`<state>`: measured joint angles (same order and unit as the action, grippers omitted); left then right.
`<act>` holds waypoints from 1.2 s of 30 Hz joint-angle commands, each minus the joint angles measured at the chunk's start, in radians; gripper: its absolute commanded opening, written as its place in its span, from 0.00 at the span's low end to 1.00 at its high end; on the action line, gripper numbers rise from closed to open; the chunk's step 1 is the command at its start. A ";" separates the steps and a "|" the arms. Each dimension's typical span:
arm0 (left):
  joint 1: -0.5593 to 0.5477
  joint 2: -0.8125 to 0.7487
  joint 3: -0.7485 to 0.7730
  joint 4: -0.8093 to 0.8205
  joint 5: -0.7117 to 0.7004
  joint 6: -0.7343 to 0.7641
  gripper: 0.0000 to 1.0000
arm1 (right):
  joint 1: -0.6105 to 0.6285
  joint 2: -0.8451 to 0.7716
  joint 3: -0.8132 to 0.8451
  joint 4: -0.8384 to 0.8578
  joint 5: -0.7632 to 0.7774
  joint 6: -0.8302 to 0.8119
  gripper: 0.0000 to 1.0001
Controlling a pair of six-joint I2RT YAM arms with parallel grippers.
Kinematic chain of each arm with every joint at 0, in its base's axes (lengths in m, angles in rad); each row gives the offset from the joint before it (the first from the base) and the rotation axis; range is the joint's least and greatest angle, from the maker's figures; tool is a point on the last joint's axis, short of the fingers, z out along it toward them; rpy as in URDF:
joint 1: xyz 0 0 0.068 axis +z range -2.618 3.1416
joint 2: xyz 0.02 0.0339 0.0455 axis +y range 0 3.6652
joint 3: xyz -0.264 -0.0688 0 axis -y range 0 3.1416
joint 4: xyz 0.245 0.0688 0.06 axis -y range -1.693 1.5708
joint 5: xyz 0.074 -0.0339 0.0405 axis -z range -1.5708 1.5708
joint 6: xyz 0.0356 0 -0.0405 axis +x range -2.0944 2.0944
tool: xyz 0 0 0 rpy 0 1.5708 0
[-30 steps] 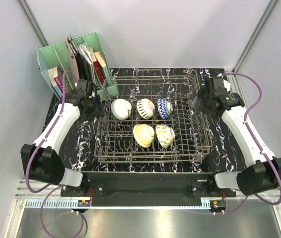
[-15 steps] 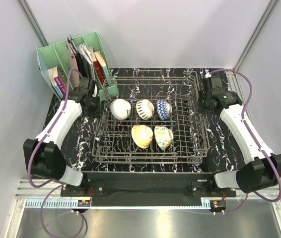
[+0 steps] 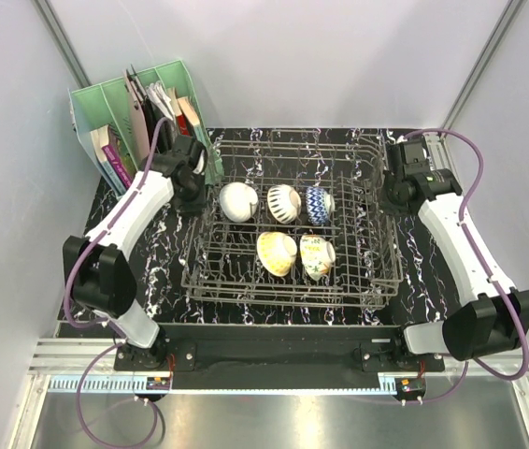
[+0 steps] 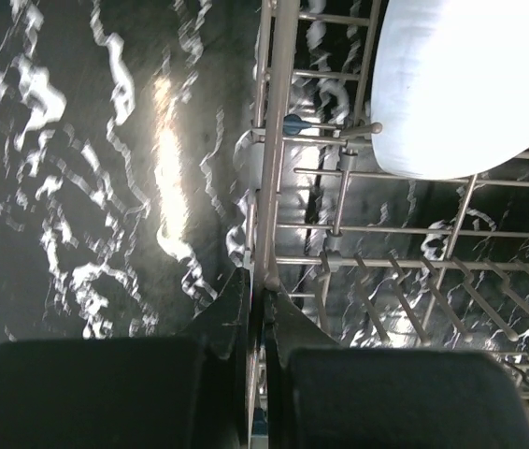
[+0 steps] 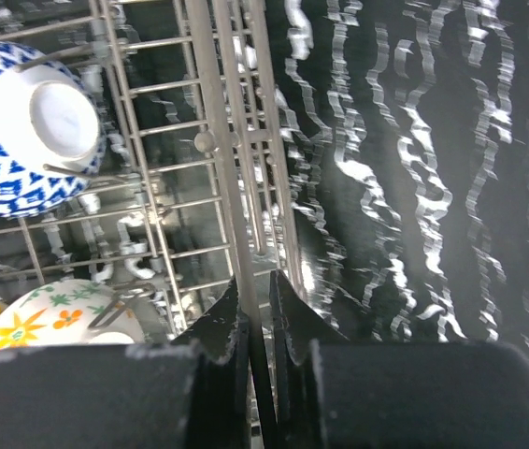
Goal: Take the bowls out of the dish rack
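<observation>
Gripping the dish rack (image 3: 283, 297) at both side rims, with left gripper (image 4: 257, 281) clenched on one top wire and right gripper (image 5: 257, 290) clenched on the opposite one. Finding all five bowls (image 3: 276, 253) on edge between the two sets of jaws, cream-white bowl (image 4: 470, 84) just inward of the left. Probably positioning the rack; nothing unloaded yet. Next: release both rims, draw back.
</observation>
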<state>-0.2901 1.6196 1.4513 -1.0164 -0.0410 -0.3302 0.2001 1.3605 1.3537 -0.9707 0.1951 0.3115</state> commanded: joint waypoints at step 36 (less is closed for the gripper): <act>-0.123 0.240 0.267 0.168 -0.008 -0.195 0.00 | -0.195 0.382 0.483 0.105 -0.010 0.155 0.00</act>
<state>-0.3836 1.8362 1.6619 -0.8215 -0.1547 -0.4419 0.0044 1.7535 1.7573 -0.9840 0.1139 0.1139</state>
